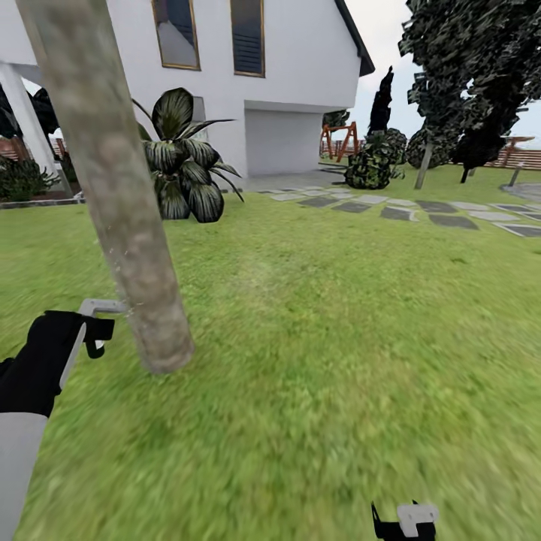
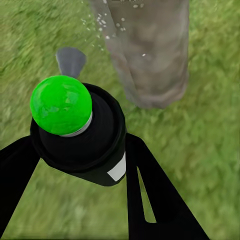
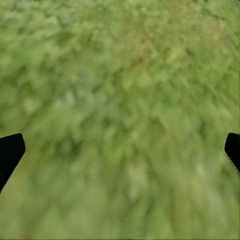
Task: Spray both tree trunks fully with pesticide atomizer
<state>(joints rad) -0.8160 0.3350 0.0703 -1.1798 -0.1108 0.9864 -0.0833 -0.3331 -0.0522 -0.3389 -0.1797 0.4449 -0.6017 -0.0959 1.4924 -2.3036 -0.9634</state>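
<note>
Left gripper (image 2: 80, 165) holding the pesticide atomizer (image 2: 75, 130) beside a tree trunk (image 1: 120, 188)

The black fingers (image 2: 150, 195) were clamped on the atomizer's dark body under its green cap, nozzle toward the mottled trunk base; pale pesticide specks (image 2: 102, 22) hung near the bark. The right gripper (image 3: 120, 150) was spread wide, empty, over the lawn (image 1: 338, 338); the white house (image 1: 285, 68) stood behind

one near tree trunk (image 1: 113, 188), one atomizer (image 2: 75, 130), two windows (image 1: 210, 34)
</note>
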